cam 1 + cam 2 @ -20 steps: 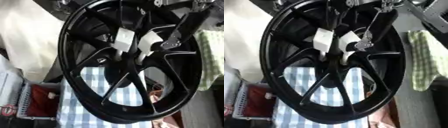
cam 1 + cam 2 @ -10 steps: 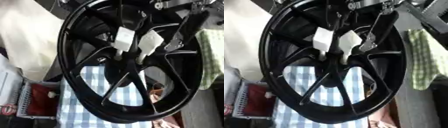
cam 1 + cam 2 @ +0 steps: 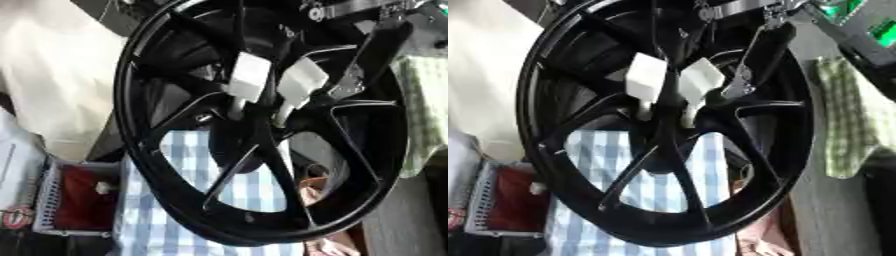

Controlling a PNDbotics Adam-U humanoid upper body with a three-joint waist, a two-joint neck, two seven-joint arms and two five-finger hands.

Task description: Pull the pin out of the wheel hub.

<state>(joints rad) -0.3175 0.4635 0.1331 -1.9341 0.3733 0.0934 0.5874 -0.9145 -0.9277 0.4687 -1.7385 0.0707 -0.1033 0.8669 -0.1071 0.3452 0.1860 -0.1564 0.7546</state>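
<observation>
Probably a workshop (cluttered), black wheel [image 3: 262, 125]; parts basket [image 3: 52, 200]

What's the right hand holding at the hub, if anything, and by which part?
Cannot tell. The right hand reaches in from the upper right beside two white pieces at the wheel hub; whether it grips either does not show.

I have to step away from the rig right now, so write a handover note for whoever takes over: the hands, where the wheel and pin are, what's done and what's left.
Right robot hand: comes in from the upper right and sits at the wheel hub. Whether it is open or shut cannot be told.
Left robot hand: not in view.
Wheel: black, roughly flat over a blue checked cloth.
Pin: cannot be made out at the hub, so it is not confirmed out.
Left to do: find the pin, grip it and pull it clear.
</observation>
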